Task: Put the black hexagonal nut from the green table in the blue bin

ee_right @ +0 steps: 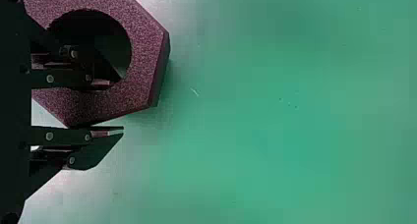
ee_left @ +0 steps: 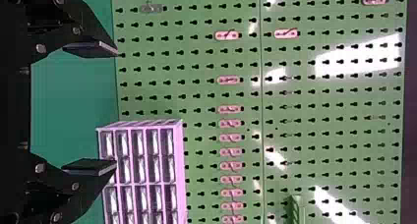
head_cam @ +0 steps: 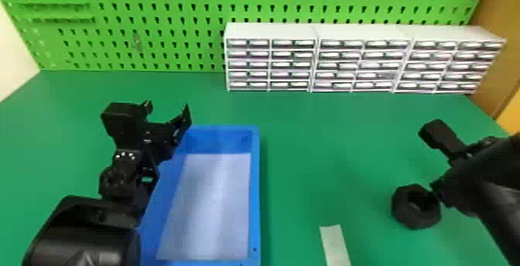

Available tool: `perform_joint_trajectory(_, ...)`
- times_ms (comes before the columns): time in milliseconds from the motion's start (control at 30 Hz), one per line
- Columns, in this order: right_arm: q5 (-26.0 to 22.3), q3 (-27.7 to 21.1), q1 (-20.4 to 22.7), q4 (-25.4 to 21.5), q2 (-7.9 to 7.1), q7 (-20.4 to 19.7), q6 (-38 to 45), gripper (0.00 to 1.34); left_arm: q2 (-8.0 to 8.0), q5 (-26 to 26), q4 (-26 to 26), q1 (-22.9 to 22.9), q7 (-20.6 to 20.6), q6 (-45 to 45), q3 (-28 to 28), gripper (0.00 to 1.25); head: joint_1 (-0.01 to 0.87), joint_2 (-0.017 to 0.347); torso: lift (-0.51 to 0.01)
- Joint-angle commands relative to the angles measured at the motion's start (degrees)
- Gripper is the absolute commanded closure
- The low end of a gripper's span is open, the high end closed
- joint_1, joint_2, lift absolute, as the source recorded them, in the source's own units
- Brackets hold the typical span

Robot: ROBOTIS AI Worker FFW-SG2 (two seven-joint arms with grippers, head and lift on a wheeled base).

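Note:
In the head view, my right gripper (head_cam: 438, 194) is at the black hexagonal nut (head_cam: 416, 215), over the right part of the green table (head_cam: 309, 145). The right wrist view has one finger of the right gripper (ee_right: 121, 106) inside the hole of the nut (ee_right: 147, 44) and the other against its outer side, shut on the ring wall. I cannot tell whether the nut touches the table. My left gripper (head_cam: 167, 108) is open above the far left corner of the blue bin (head_cam: 254, 191); the left wrist view shows the same gripper (ee_left: 116, 108) with nothing between its fingers.
A pale strip (head_cam: 334, 246) lies between bin and nut. White drawer cabinets (head_cam: 271, 31) stand at the back before a green pegboard (head_cam: 162, 21). A white sheet (head_cam: 212, 207) covers the bin's floor. The left arm passes over the bin's left side.

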Motion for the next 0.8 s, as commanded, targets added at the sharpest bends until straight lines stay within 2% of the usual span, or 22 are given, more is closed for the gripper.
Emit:
perform_joint_trajectory(0,0.92,0.13,-0.18,-0.6,0.0,0.0,-0.08,1.07,0.04,-0.09,0.0,-0.09,0.0,0.0,-0.01,0.44,0.686,0.052,-0.097)
perform_joint_trajectory(367,0.3,0.13,-1.59,-2.71,0.35,0.0,-0.79,1.07,0.12,-0.09,0.0,-0.09,0.0,0.0,-0.09,0.44,0.686,0.052,-0.097)
perform_joint_trajectory(567,-3.13,0.22,-2.82,-5.08,1.15,-0.44,-0.52,1.07,0.21,-0.09,0.0,-0.09,0.0,0.0,-0.09,0.44,0.686,0.052,-0.097)
perform_joint_trajectory(700,-8.49,-0.04,-3.7,-7.1,2.2,-4.22,-1.31,1.09,0.21,-0.09,0.0,-0.09,0.0,0.0,-0.09,0.44,0.686,0.052,-0.097)
perform_joint_trajectory(767,-10.6,-0.22,-4.4,-7.37,2.9,-4.66,-1.58,1.09,0.21,-0.09,0.0,-0.09,0.0,0.0,-0.09,0.44,0.686,0.052,-0.097)
